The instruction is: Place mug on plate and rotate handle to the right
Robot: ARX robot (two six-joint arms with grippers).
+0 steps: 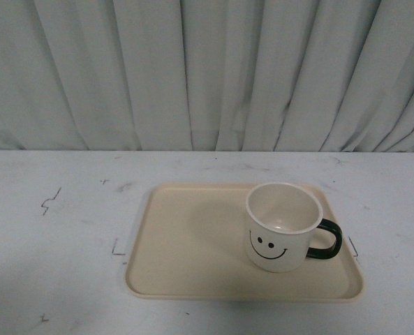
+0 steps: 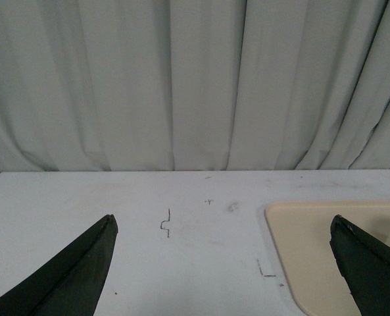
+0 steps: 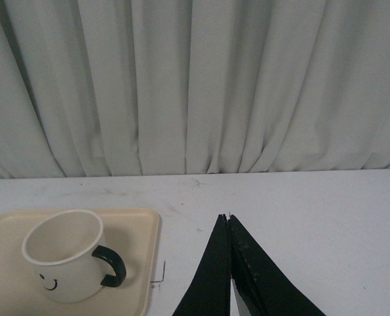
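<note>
The cream mug with a black smiley face stands upright on the right part of the beige plate. Its dark handle points right in the front view. The right wrist view also shows the mug, its handle and the plate. My right gripper is shut and empty, over bare table beside the plate. My left gripper is open and holds nothing, over the table by the plate corner. Neither arm appears in the front view.
A white table with small pen marks carries the plate. A pale pleated curtain hangs behind the table's far edge.
</note>
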